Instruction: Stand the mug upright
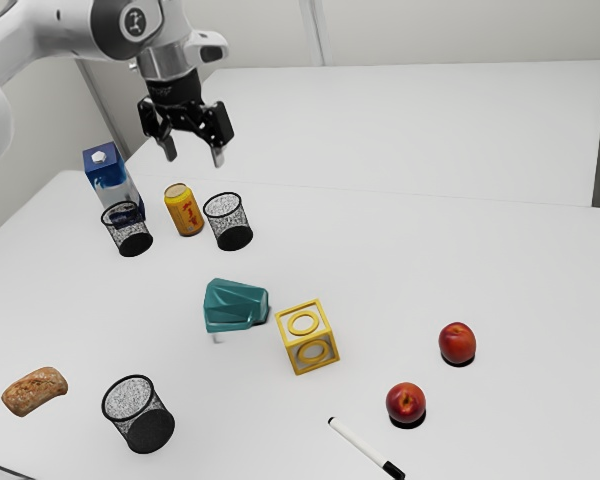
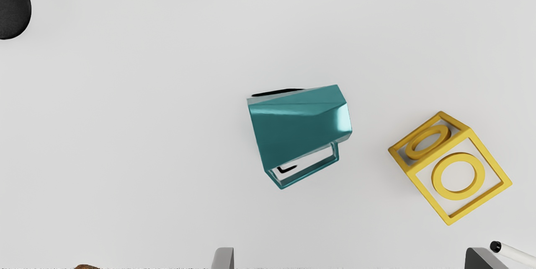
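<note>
My gripper (image 1: 195,158) hangs high over the far part of the table in the exterior view, behind and above the mug, with nothing held. The teal faceted mug (image 1: 234,306) lies on its side on the white table (image 1: 520,270). In the wrist view the mug (image 2: 299,124) shows its handle along one side, the handle's side facing the fingertips. Wide apart stand the fingers of the gripper (image 2: 349,258), open and not touching the mug.
A yellow-framed block (image 1: 307,337) sits close beside the mug. Around them are mesh cups (image 1: 140,412), a yellow can (image 1: 184,210), a blue-and-white carton (image 1: 110,178), a bread piece (image 1: 35,391), a marker (image 1: 365,447) and two red fruits (image 1: 457,343).
</note>
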